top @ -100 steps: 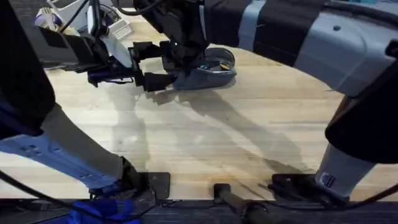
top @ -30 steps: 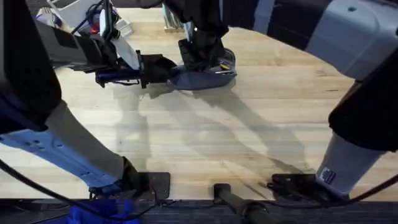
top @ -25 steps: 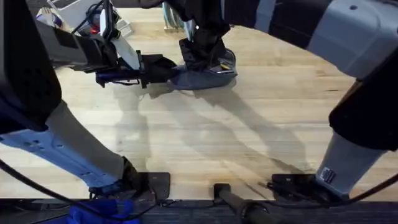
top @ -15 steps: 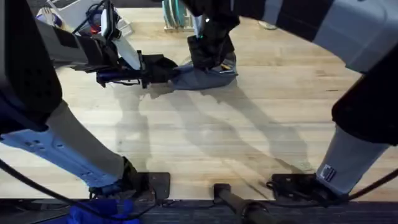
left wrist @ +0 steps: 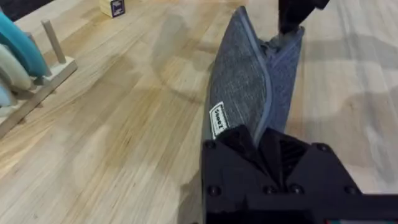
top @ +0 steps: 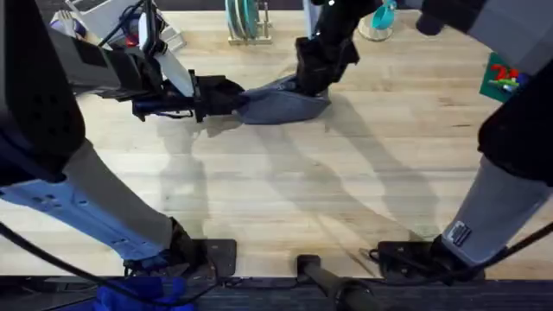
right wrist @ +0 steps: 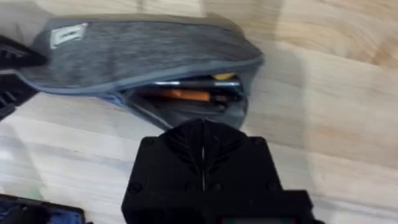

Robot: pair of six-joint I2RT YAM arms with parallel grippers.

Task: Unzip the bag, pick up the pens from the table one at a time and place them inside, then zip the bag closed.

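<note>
Oblong blue-grey fabric pencil pouch (top: 281,104) at 12 o'clock on light wooden plank table (top: 285,199), left gripper (top: 226,97) pinching its 9 o'clock end, right gripper (top: 315,76) over its 3 o'clock end, finger state cannot tell, orange pen (right wrist: 186,95) inside the partly open zip

One bag (top: 281,102) was counted on one table (top: 285,199). Two grippers were recorded, the left gripper (top: 226,96) and the right gripper (top: 315,78). Two pens were noted inside the bag: an orange pen (right wrist: 186,95) and a silvery pen (right wrist: 196,82). One wooden rack (top: 244,23) was observed.
</note>
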